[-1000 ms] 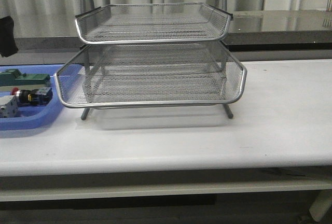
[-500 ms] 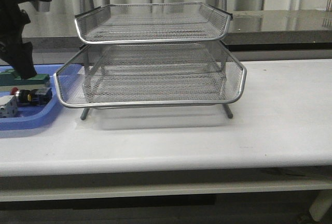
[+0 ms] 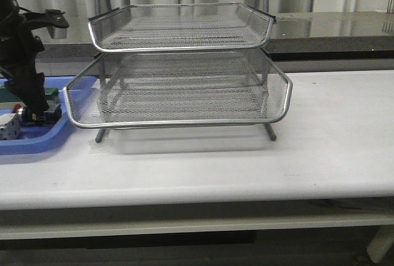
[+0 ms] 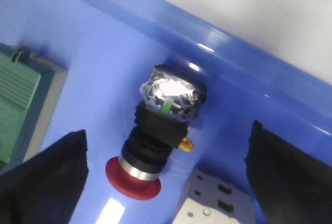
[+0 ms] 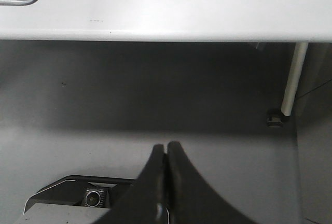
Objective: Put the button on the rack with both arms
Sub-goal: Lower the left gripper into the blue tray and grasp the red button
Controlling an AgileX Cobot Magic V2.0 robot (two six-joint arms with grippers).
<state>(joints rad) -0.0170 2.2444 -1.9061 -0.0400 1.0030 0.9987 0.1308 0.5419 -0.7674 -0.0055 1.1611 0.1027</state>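
Fingers of the left gripper stood wide apart on either side of the button, not touching it, holding nothing. It lay on its side in the blue tray, between a green block and a white part. Off the table, the right gripper hung over the floor with fingertips pressed together, empty. Just beside the tray stood the rack, grey curtains behind.
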